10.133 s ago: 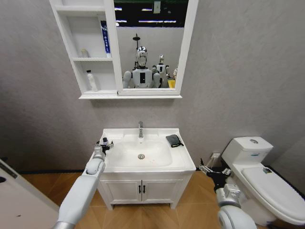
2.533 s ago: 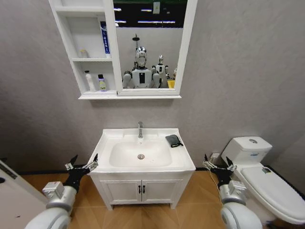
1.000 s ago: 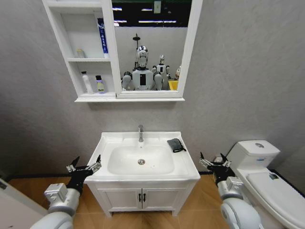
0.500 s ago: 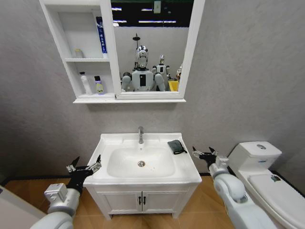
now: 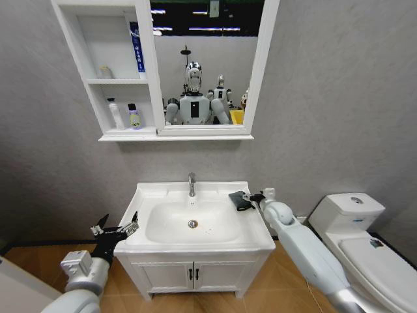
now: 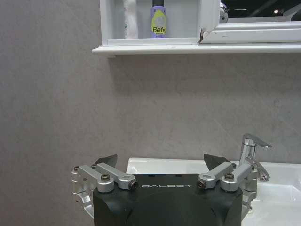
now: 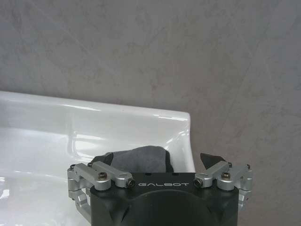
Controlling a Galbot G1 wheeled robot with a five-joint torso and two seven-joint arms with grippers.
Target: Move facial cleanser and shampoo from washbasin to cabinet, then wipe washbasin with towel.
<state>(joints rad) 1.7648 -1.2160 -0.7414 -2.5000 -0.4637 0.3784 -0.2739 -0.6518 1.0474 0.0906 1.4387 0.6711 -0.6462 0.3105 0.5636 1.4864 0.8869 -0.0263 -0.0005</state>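
The right gripper (image 5: 251, 196) has swung in from beside the toilet (image 5: 355, 225) and now hovers, jaws spread and empty, over the towel (image 5: 240, 199) on the washbasin's (image 5: 202, 244) far right corner. Both bottles (image 5: 133, 117) already stand in the cabinet (image 5: 78, 85), so this looks like the towel pickup; next it needs to drop and close. The left gripper (image 5: 116, 231) waits open, low left.

Black GALBOT-marked hand (image 7: 159, 162), silver screwed fingers (image 7: 104, 174)

Even, bright indoor light on my head view; strip lights reflected along top of mirror (image 5: 207, 62). Soft shadow under cabinet (image 5: 107, 68) on grey wall. Glossy glare streaks on washbasin (image 7: 94, 127) rim in my right wrist view. Wide-angle bend at head view edges: cabinet sides lean outward. Wrist views sharp on wall; my own hand housings dark, close, slightly soft.
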